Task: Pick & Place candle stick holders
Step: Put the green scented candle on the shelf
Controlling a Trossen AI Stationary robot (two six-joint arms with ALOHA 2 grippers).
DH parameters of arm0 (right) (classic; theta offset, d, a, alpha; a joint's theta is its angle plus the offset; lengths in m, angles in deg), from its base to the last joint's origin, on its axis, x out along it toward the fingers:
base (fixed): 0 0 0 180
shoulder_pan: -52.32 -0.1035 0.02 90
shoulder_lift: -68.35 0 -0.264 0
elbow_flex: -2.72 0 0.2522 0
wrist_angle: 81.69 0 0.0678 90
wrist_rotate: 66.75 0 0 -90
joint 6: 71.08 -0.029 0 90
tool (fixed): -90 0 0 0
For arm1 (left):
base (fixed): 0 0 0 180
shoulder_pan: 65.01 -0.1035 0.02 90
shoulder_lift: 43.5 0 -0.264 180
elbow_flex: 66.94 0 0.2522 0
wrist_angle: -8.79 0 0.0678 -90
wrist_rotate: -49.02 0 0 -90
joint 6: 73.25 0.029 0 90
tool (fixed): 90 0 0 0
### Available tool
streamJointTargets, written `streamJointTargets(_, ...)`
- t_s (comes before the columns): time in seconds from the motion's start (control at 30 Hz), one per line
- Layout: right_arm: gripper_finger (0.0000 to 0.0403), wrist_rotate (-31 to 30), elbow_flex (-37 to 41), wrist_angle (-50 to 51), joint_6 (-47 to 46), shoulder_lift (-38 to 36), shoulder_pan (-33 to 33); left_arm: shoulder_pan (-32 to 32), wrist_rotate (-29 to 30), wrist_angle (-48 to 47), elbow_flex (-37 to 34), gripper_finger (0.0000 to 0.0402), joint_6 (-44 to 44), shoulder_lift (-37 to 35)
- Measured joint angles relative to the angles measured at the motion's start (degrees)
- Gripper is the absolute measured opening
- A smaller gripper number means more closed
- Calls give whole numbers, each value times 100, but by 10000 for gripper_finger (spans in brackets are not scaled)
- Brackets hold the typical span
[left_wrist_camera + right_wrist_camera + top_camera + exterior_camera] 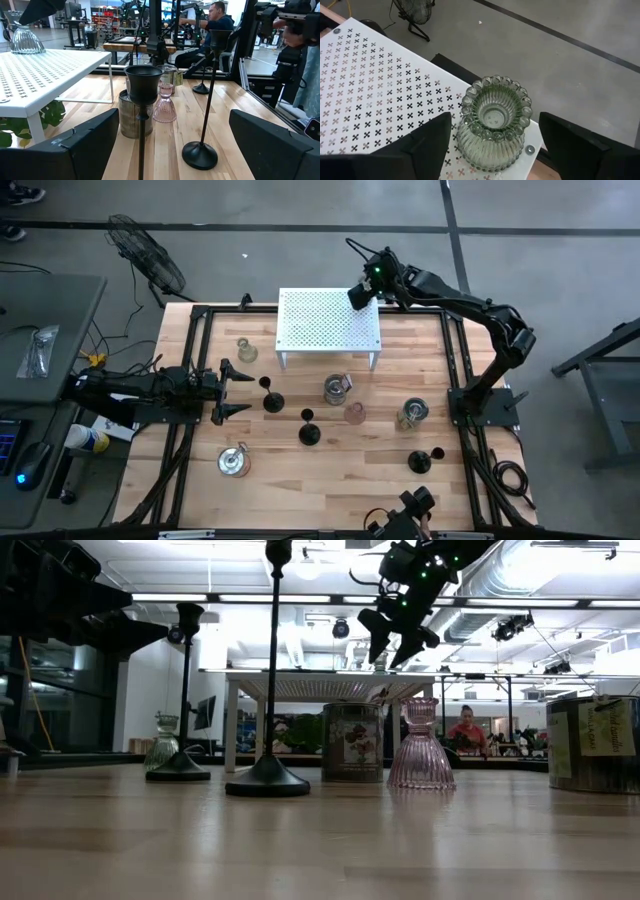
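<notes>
- Nearest, black holders and pink holder stand mid-table.
- Left gripper spread wide, facing them.
- Farther, right gripper spread above ribbed glass holder on rack corner.

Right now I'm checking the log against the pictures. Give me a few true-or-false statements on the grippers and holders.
1. The right gripper is open above a ribbed glass holder on the white rack. True.
2. The left gripper grips a black holder. False: it is open and holds nothing; the nearest black holder stands free beside it.
3. The pink holder stands upright on the table. True.
4. The glass holder sits at the rack's centre. False: it is at a corner.
</notes>
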Motion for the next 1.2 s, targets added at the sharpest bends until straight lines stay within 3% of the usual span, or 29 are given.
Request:
streamJointTargets(0.77,299,266,-1,441,0,-690,-50,0,0,0,2,372,2,2)
streamJointTargets(1.2,299,277,-3,1265,-20,-1692,-123,0,0,0,1,372,2,1)
